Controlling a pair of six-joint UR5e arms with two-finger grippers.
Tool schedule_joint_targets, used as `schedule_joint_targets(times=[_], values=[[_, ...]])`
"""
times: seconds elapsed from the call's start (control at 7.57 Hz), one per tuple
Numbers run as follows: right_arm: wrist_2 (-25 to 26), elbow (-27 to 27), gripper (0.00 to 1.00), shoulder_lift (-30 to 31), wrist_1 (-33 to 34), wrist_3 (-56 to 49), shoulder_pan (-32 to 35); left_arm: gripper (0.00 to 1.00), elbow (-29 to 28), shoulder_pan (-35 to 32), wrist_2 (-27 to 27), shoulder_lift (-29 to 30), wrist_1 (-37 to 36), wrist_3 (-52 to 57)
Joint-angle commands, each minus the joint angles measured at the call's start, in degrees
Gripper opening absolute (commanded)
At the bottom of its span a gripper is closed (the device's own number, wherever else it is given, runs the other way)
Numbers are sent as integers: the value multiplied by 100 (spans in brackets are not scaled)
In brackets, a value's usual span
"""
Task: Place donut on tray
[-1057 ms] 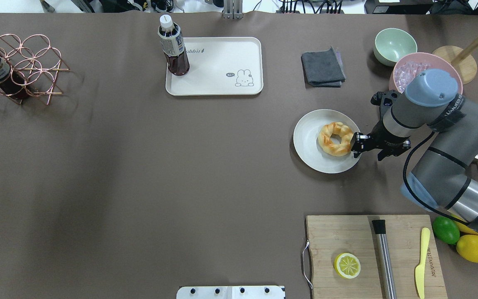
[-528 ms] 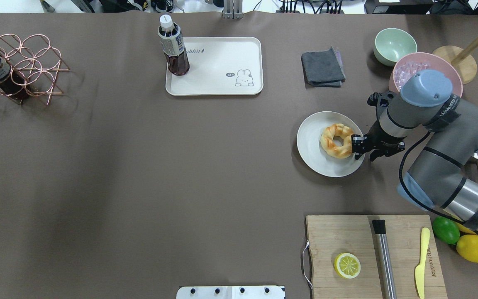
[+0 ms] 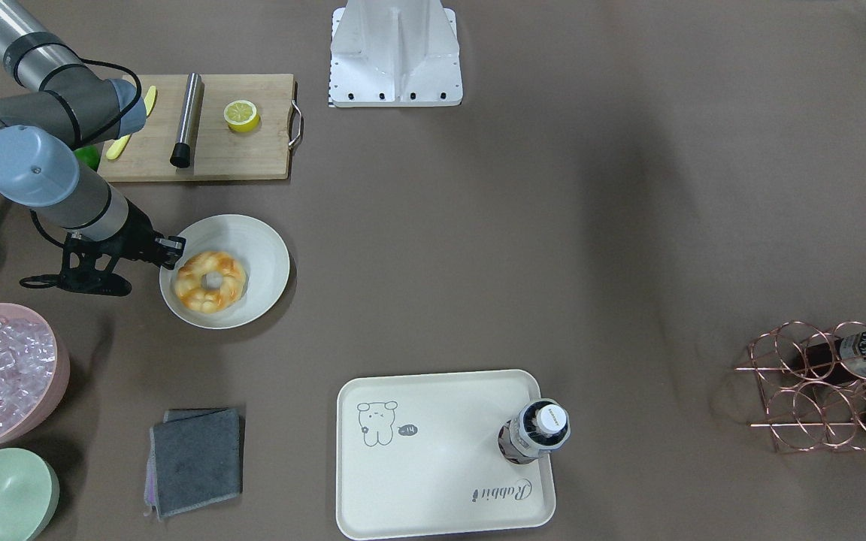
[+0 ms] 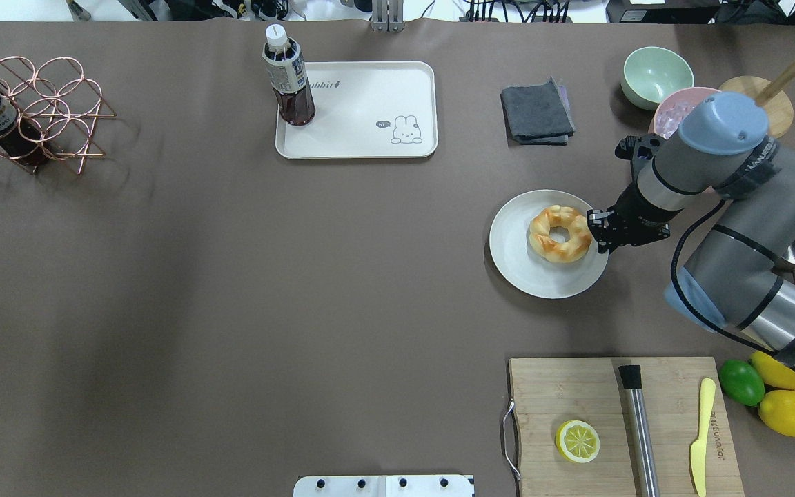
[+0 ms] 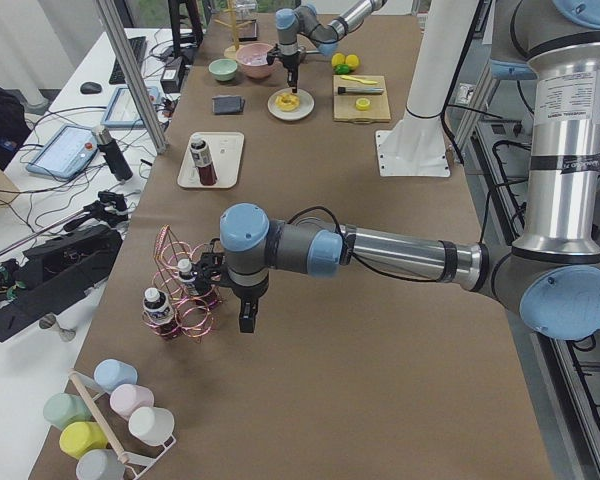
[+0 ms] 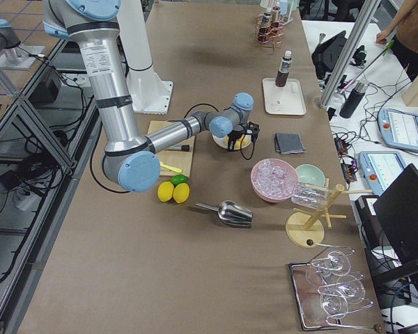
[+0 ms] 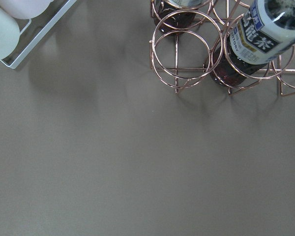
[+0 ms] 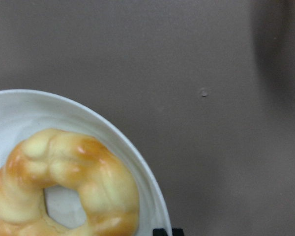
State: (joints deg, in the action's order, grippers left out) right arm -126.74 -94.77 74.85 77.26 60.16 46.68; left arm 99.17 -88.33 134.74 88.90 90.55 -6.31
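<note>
The donut (image 4: 560,235) lies on a round white plate (image 4: 518,259) at the table's right; it also shows in the front view (image 3: 211,280) and the right wrist view (image 8: 83,167). My right gripper (image 4: 599,231) hangs over the plate's right rim, right beside the donut. Its fingertips (image 8: 160,231) are open, with the plate's rim between them. The cream tray (image 4: 370,131) lies at the far middle, with a bottle (image 4: 288,83) standing on its left corner. My left gripper (image 5: 246,322) hangs by the wire rack; I cannot tell whether it is open or shut.
A cutting board (image 4: 577,393) with a halved lemon (image 4: 577,442), a steel rod and a yellow knife lies near the robot. A grey cloth (image 4: 537,112), a green bowl (image 4: 656,76) and a pink ice bowl stand behind the plate. A wire bottle rack (image 4: 32,110) is at the far left.
My right gripper has shifted a little away from the robot along the donut's right edge, and the arm's elbow has risen. The plate with the donut has slid slightly toward the robot.
</note>
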Motion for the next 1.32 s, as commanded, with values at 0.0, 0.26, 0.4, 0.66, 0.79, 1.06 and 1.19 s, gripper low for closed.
schedule_joint_targets(times=[0.0,0.26,0.4,0.66,0.79,1.06,1.19], values=[[-430,-112,0,-153,52,-4,385,99,-3,0,0,-4,-3,-2],[-649,36,0,-758,358,66,605,99,6,0,0,-22,-3,7],[-729,446,0,-1214,360,57,797,99,-3,0,-9,-22,-3,7],[-1072,1788,0,-2452,325,75,1158,99,6,0,0,-22,-3,7],[-1072,2396,0,-2980,290,66,1159,99,6,0,0,-13,6,-2],[-1055,3591,0,-3808,-242,83,1203,99,6,0,0,-22,-3,-2],[-1011,4015,0,-4046,-647,101,1186,99,6,0,0,-22,6,7]])
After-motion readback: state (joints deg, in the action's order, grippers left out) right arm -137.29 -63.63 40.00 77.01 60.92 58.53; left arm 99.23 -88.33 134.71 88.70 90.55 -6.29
